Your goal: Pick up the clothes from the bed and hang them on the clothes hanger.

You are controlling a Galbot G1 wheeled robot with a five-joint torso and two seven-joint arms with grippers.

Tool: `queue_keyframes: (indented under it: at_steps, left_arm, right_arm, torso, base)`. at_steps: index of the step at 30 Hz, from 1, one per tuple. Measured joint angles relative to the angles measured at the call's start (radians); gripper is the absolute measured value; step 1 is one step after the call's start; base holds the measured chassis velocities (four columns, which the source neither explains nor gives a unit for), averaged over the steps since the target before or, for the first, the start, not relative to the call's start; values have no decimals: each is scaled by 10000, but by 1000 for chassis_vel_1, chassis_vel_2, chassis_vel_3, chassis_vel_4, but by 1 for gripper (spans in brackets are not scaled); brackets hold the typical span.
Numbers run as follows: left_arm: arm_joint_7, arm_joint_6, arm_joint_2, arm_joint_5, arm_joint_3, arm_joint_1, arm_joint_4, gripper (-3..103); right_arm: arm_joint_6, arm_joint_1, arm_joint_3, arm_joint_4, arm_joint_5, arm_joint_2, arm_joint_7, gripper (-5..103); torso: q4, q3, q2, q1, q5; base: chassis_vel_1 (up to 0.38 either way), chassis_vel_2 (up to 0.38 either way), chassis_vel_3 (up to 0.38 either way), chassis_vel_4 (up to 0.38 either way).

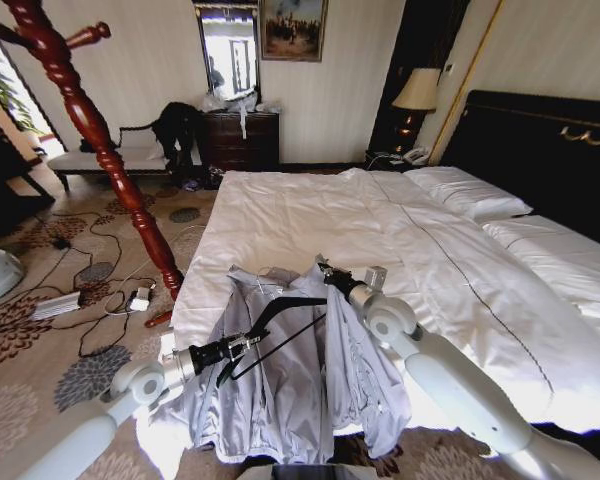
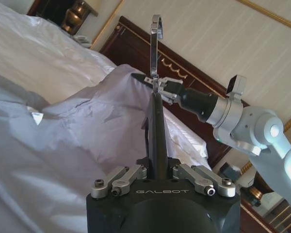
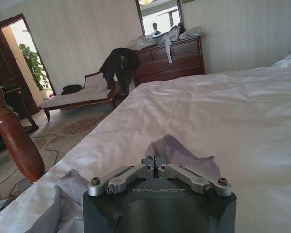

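Head view: light grey thin-fabric jacket [image 1: 280,370] drapes over the white quilted bed's [image 1: 310,215] foot edge. Left gripper [image 1: 242,345], jaws clamped on the black hanger [image 1: 280,325]; right gripper [image 1: 328,272] pinches collar. Feed the hanger arm into the shoulder while keeping fabric taut.

White arms [image 1: 450,375], black grippers w/ silver screwed linkages, "GALBOT" marking.

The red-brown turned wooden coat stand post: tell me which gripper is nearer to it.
Left. The left gripper, shut on the black plastic hanger, sits below and just right of the red-brown turned wooden coat stand post. The right gripper, pinching the light grey thin jacket, is farther right.
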Motion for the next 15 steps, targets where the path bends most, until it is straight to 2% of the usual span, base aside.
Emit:
queue_keyframes:
  at_steps: [15]
  left_arm:
    - [168,-123,-1283,-144,2422,-3121,2126,17]
  right_arm:
    - [-173,-470,125,850,413,-420,241,0]
  torso:
    - [-2,0,0,1,-1]
  base:
    - [0,0,0,0]
